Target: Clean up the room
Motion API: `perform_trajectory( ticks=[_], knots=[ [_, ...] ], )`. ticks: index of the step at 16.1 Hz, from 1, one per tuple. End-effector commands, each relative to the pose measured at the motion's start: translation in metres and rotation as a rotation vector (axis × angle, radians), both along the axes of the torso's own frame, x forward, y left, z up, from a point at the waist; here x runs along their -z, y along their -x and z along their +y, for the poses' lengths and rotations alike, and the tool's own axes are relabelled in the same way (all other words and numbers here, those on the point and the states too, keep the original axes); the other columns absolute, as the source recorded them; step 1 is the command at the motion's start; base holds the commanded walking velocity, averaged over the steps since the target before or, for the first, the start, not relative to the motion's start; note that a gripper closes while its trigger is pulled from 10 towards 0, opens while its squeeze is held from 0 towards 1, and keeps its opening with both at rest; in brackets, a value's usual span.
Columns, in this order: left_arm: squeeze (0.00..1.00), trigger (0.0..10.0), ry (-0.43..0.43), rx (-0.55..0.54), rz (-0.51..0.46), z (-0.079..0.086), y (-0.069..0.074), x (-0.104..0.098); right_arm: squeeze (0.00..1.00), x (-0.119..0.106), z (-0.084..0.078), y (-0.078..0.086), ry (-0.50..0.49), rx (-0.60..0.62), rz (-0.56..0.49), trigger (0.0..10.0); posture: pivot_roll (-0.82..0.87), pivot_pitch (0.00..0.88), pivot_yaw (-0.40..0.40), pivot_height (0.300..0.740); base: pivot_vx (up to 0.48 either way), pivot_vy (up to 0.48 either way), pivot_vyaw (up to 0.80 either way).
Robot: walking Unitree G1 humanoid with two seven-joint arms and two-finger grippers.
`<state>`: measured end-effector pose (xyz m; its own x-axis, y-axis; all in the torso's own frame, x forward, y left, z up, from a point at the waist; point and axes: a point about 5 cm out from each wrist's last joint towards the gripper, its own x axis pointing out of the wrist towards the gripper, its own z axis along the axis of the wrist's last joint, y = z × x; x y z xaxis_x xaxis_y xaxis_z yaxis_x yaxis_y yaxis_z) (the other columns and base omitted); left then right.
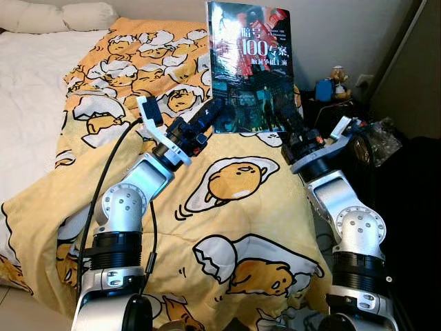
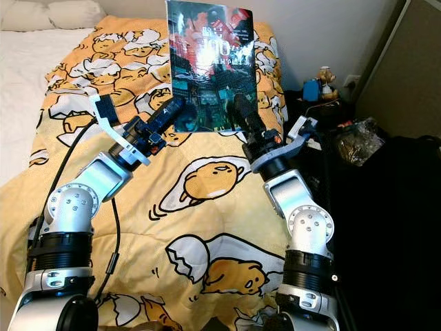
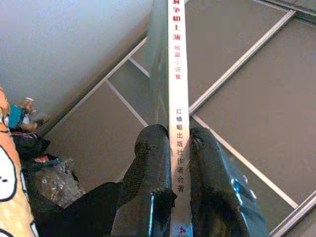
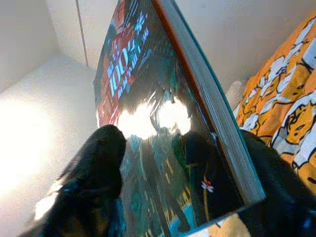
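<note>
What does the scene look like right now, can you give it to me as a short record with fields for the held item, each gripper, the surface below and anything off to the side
held item: book, dark glossy cover, held upright above the bed
left gripper: shut on the book's lower left edge, fingers on either side of the spine
right gripper: open around the book's lower right corner
surface below: yellow blanket with egg cartoon print, spread over the bed
beside blanket: white sheet and pillows
off to the right: small figurine, crumpled plastic bag
</note>
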<state>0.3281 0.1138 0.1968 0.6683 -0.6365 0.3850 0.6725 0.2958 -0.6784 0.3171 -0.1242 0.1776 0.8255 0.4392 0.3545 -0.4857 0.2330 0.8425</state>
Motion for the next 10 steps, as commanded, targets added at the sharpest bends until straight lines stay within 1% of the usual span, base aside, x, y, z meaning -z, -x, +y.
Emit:
perform_trajectory(
  ticks=[1,3,4,5,10],
  knots=[
    [0.00,0.0,0.011,-0.003,-0.046,0.0016,-0.0019,-0.0084,0.00,-0.0040,0.0061,0.0028,0.025,-0.044,-0.032,1.5,-0.07,0.000,0.066,0.740,0.000,0.000,0.00],
    [0.00,0.0,0.007,-0.001,-0.045,0.0005,-0.0019,-0.0076,0.00,-0.0039,0.0081,0.0034,0.035,-0.054,-0.038,1.2,-0.07,0.000,0.068,0.740,0.000,0.000,0.00],
    [0.00,0.0,0.005,-0.001,-0.045,0.0003,-0.0022,-0.0076,0.00,-0.0032,0.0076,0.0035,0.035,-0.052,-0.035,0.8,-0.07,0.000,0.068,0.740,0.000,0.000,0.00],
    [0.00,0.0,0.004,0.000,-0.045,0.0005,-0.0026,-0.0078,0.00,-0.0027,0.0065,0.0036,0.034,-0.047,-0.032,0.0,-0.07,0.000,0.069,0.740,0.000,0.000,0.00],
    [0.00,0.0,-0.007,0.002,-0.045,0.0019,-0.0042,-0.0075,0.00,-0.0015,0.0018,0.0042,0.041,-0.032,-0.032,0.0,-0.08,0.000,0.075,0.740,0.000,0.000,0.00]
  ],
)
